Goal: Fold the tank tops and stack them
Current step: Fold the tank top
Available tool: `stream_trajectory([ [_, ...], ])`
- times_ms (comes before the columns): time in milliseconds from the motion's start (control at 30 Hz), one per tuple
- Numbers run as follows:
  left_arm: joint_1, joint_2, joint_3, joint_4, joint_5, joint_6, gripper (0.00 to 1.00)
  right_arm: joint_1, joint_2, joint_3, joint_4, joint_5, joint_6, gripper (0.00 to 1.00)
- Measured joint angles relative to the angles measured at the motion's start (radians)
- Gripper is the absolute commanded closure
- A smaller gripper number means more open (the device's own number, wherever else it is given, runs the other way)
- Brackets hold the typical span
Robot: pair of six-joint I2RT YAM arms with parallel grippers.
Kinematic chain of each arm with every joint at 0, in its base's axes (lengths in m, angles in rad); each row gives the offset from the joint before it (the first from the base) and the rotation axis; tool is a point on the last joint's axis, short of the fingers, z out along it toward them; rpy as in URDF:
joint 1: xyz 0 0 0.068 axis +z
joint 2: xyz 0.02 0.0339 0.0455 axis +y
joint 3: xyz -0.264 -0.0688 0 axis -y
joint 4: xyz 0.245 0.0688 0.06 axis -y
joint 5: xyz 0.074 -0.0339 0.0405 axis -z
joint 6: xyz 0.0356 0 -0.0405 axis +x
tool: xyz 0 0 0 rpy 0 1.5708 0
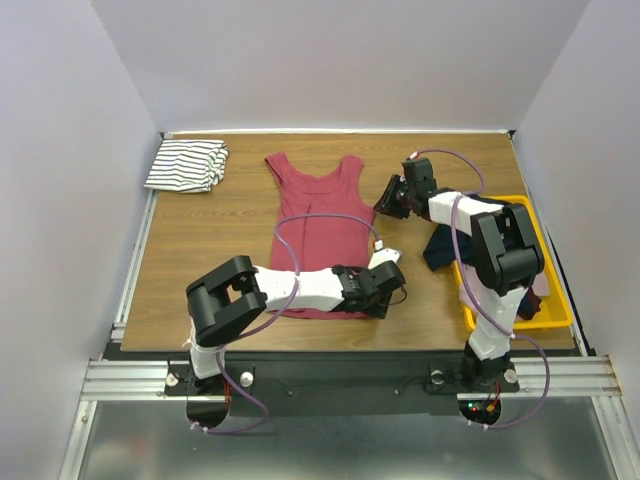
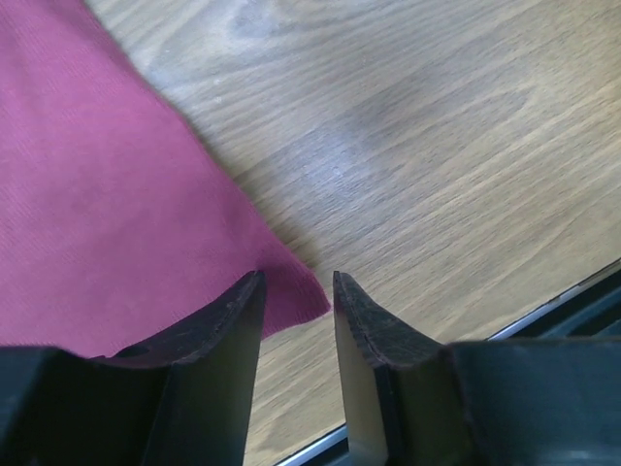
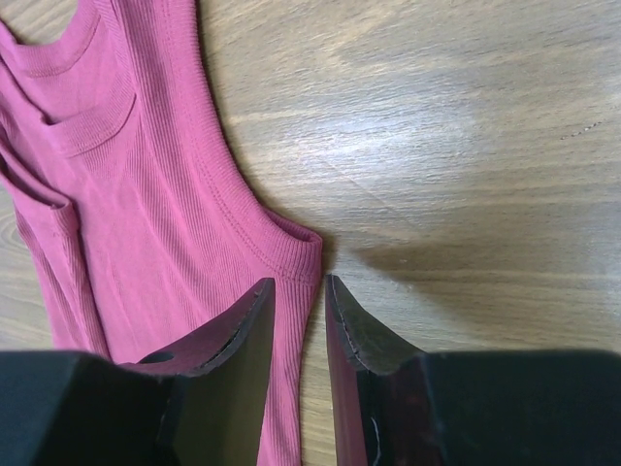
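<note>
The dark red tank top [image 1: 320, 235] lies spread flat in the middle of the table, straps toward the back. The striped tank top [image 1: 187, 165] sits folded at the back left. My left gripper [image 1: 380, 302] is at the red top's near right hem corner. In the left wrist view that gripper [image 2: 297, 277] is open, with the corner of the red cloth [image 2: 97, 194] lying between its tips. My right gripper [image 1: 381, 206] is at the top's right side, below the armhole. In the right wrist view it [image 3: 301, 283] stands open, astride the ribbed edge of the red top [image 3: 146, 194].
A yellow bin [image 1: 555, 315] stands at the right edge. Dark clothes [image 1: 440, 250] hang over its left rim onto the table. A metal rail [image 2: 572, 296] runs along the table's near edge, close to my left gripper.
</note>
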Motion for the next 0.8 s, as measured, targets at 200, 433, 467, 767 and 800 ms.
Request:
stream_trajectory([
  [200,-0.015,0.033,0.007,-0.002,0.005,0.005,0.86,0.000,0.016,0.000,0.002,0.000,0.000,0.67],
  [433,-0.014,0.005,-0.025,0.009,0.006,-0.007,0.96,0.000,0.024,-0.001,0.005,0.000,0.000,0.67],
  [467,-0.014,-0.011,-0.040,0.013,0.007,-0.012,0.96,0.000,0.024,-0.003,0.008,0.000,0.001,0.67],
  [767,-0.013,-0.146,-0.142,0.046,0.041,-0.056,1.00,0.000,-0.018,-0.090,0.033,0.000,0.016,0.67],
  [800,-0.013,-0.147,-0.147,0.049,0.046,-0.061,1.00,0.001,-0.021,-0.094,0.035,0.000,0.019,0.67],
])
